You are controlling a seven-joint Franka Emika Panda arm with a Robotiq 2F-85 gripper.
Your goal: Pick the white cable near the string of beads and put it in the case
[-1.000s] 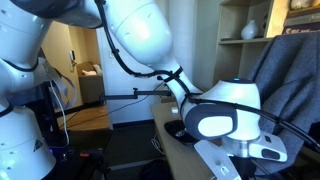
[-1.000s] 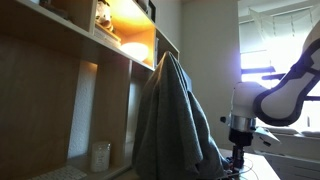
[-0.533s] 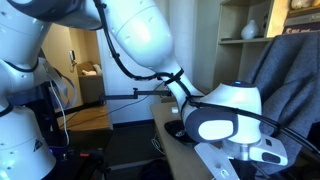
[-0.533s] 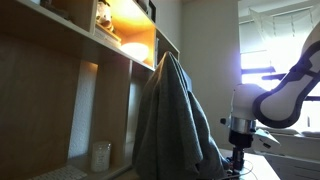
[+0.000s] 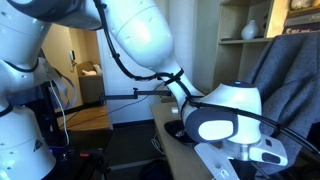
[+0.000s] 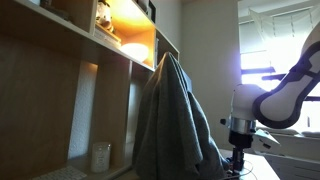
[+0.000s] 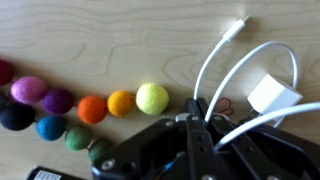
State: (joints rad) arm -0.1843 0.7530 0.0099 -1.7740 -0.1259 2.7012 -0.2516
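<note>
Though near, white cable (image 7: 236, 29) tag (image 7: 272, 95) unreadable.

Bare desk (image 7: 120, 40) lies open beyond the bead string (image 7: 92, 108); white cable (image 7: 234, 31) loops crowd the right side.

White arm (image 5: 140, 35) bent over; tool (image 7: 190, 120) downward, tips pinched together

Strung in a curve across pale wooden tabletop (image 7: 110, 35): coloured felt beads (image 7: 92, 108), yellow-green one rightmost. Draped upright: grey cloth (image 6: 170, 120). On far shelf: white vase (image 5: 249, 30)
</note>
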